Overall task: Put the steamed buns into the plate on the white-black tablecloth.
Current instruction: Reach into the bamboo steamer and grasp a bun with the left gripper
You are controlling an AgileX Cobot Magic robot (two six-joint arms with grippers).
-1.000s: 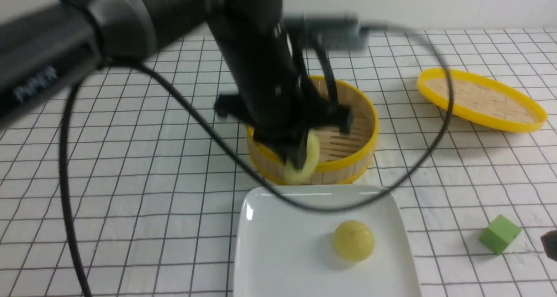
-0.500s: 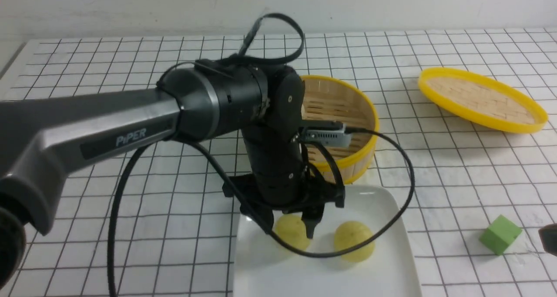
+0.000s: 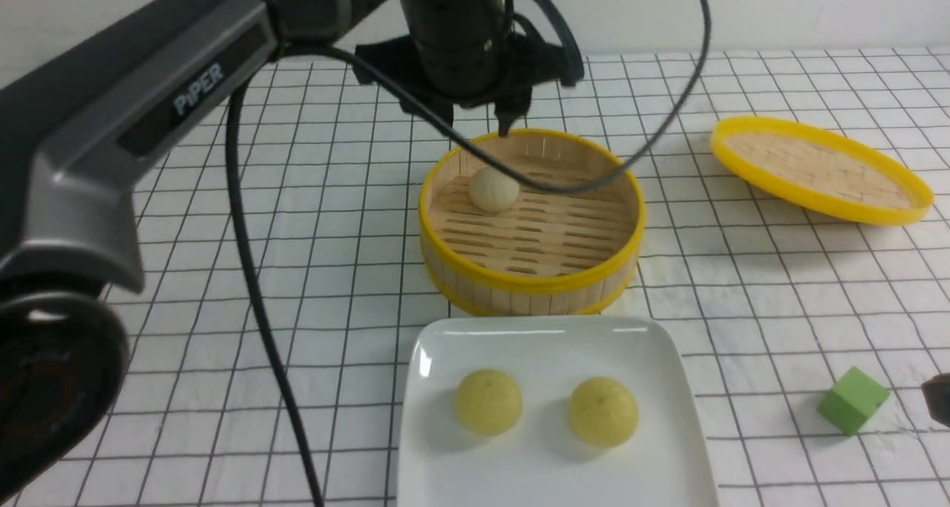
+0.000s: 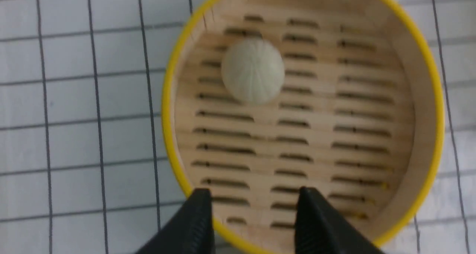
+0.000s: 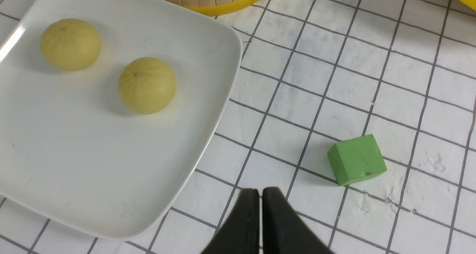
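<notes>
Yellow-green left bun (image 3: 488,401) and right bun (image 3: 603,411) sit side by side, not touching, on the white plate (image 3: 549,330). The plate lies on the gridded tablecloth (image 3: 185,284), just in front of the bamboo steamer (image 3: 531,283). The beige bun (image 3: 494,188) rests inside the steamer, toward its far left. The left jaws hang spread and empty above the steamer's near rim. The right jaws are pressed together, holding nothing, near the green cube (image 3: 852,399).
</notes>
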